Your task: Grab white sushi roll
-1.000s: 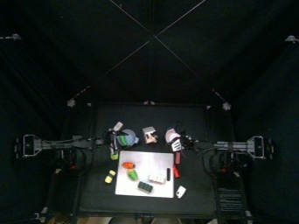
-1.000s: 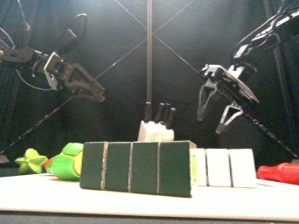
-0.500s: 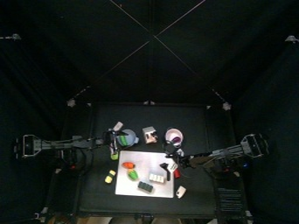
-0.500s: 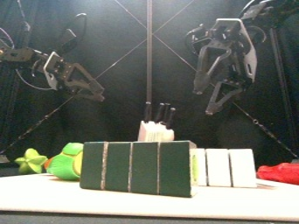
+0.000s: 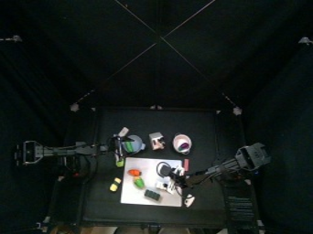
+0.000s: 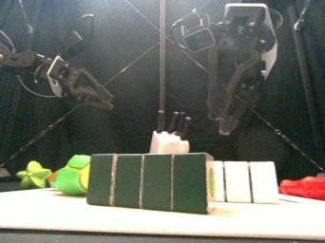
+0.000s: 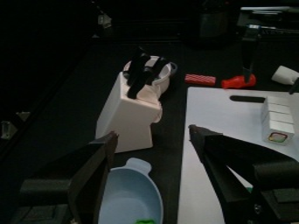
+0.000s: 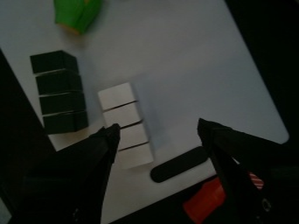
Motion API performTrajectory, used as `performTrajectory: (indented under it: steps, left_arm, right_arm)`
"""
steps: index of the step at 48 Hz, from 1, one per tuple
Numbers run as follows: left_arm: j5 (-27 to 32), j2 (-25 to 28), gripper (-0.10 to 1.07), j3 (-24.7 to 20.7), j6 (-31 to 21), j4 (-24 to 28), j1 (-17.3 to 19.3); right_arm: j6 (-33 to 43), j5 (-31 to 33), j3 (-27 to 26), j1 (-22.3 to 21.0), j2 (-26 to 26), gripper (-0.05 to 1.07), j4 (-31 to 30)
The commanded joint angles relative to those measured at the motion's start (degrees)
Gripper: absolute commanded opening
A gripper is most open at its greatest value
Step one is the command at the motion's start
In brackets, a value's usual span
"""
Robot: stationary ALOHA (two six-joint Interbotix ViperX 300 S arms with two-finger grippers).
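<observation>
From high above, the things on the white rectangular board (image 5: 138, 168) are too small to tell apart, and the right gripper (image 5: 175, 182) blurs into the dark arm over the board's right part. At table height, the dark green sliced roll (image 6: 147, 180) stands in front and covers the left end of the white sliced sushi roll (image 6: 241, 180), while a red object (image 6: 302, 187) is cut off at the picture's edge.

The right wrist camera shows more: the white sushi roll (image 8: 128, 124) lies on the white board (image 8: 187, 61), a row of four pieces set end to end, its long axis parallel to the dark green roll (image 8: 59, 90) just beside it. It lies ahead of the right gripper (image 8: 163, 138), roughly between the two spread, empty jaws and apart from them. A black oblong handle slot in the board lies just beside the roll's near end.

The left gripper (image 7: 152, 144) hangs open and empty near a white knife block (image 7: 138, 99) and a pale blue bowl (image 7: 122, 192), the bowl cut off at the frame's edge.
</observation>
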Motion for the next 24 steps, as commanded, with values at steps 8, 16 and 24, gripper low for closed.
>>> performTrajectory:
  steps: [8,16,24]
  left_arm:
    - [-0.2,-0.2,0.99,-0.6,0.0,-0.2,-0.1]
    - [-0.2,-0.2,0.99,-0.4,0.0,-0.1,0.2]
    - [-0.2,-0.2,0.99,-0.4,0.0,-0.1,0.2]
  right_arm:
    - [-4.7,0.1,-4.0,0.4,2.6,1.00,4.2]
    - [-7.6,0.1,-4.8,0.8,5.2,1.00,4.7]
    - [-7.7,0.0,-5.4,0.6,7.3,1.00,4.7]
